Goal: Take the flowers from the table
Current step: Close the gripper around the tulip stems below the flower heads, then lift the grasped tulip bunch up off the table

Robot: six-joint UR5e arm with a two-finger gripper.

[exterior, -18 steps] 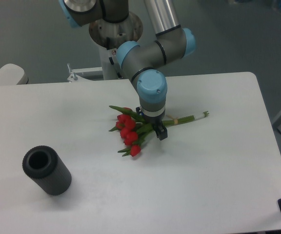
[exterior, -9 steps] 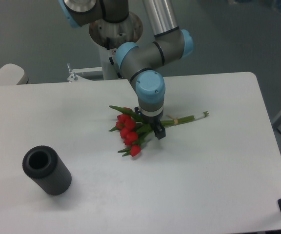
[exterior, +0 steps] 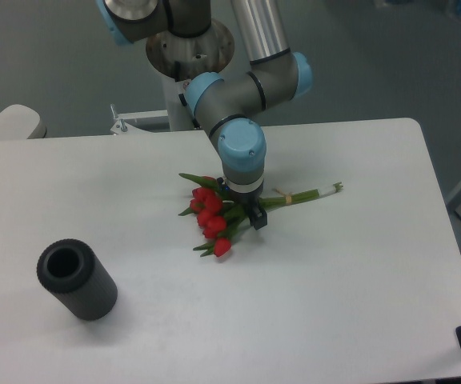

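The flowers (exterior: 211, 220), a small bunch of red tulips with green leaves, lie on the white table (exterior: 334, 304) near its middle. Their tied green stems (exterior: 302, 194) point right. My gripper (exterior: 243, 203) points straight down over the bunch where the leaves meet the stems. One dark fingertip (exterior: 258, 221) shows on the near side of the stems; the other is mostly hidden behind the wrist on the far side. The jaws stand apart, astride the bunch. The flowers rest on the table.
A dark grey cylinder (exterior: 77, 280) stands upright at the front left of the table. The arm's base (exterior: 189, 48) stands behind the table's far edge. The table's right edge (exterior: 442, 216) is well away from the stem ends.
My gripper has shifted slightly left along the bunch toward the blooms, staying low. The flowers and the cylinder have not moved.
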